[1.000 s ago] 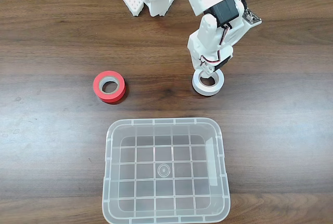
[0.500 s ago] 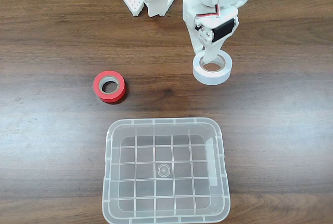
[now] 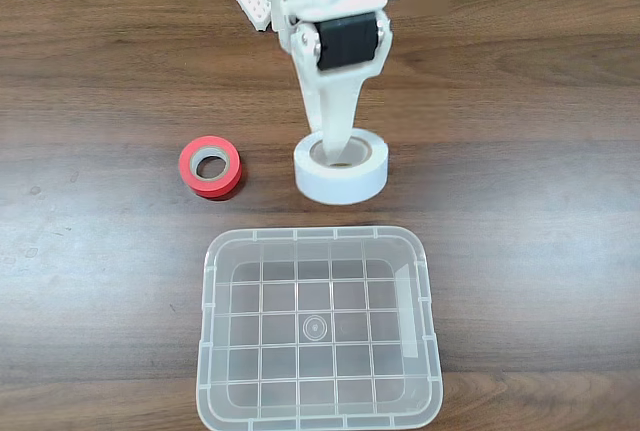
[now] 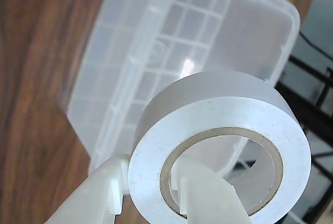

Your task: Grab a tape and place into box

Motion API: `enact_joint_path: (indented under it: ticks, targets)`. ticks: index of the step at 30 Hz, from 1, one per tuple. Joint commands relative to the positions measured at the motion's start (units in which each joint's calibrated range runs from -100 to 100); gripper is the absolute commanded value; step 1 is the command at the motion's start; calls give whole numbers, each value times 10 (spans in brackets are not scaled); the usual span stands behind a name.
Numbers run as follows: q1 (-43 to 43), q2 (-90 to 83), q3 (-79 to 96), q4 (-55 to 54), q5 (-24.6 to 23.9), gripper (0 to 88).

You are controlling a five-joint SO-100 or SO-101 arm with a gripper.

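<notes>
The table (image 3: pixel 90 71) is dark brown wood, its grain running across the fixed view. On it, toward the bottom of that view, sits the box (image 3: pixel 318 326), clear plastic with rounded corners and a grid on its base, open at the top. In the wrist view the box (image 4: pixel 156 52) lies beyond and below what I hold, blurred, with its rim and grid showing pale against the wood.

My arm (image 3: pixel 340 11) comes down from the top edge of the fixed view, white with a black motor block and some red wiring near the top. It narrows to my gripper (image 3: pixel 338 154), which points down toward the table.

I am pinching the tape (image 3: pixel 341 166) by its wall: in the wrist view one of my fingers (image 4: pixel 200 193) sits inside the central hole against the brownish inner core, and the other lies outside against the white outer face, so the ring's wall is squeezed between them. The tape (image 4: pixel 218 146) hangs from that grip, roughly level, off the table. In the fixed view it appears just above the far rim of the box, not over its inside, and right of a red roll (image 3: pixel 210 166).

That red roll, with a grey core, lies flat on the table, apart from the tape and from the box.
</notes>
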Motion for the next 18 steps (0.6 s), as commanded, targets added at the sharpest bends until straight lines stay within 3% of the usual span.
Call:
enact_joint_path:
  ticks: [1,18]
  targets:
    - [37,87,-136,-44,-3,12]
    - [37,419,-432,-71,-3,12]
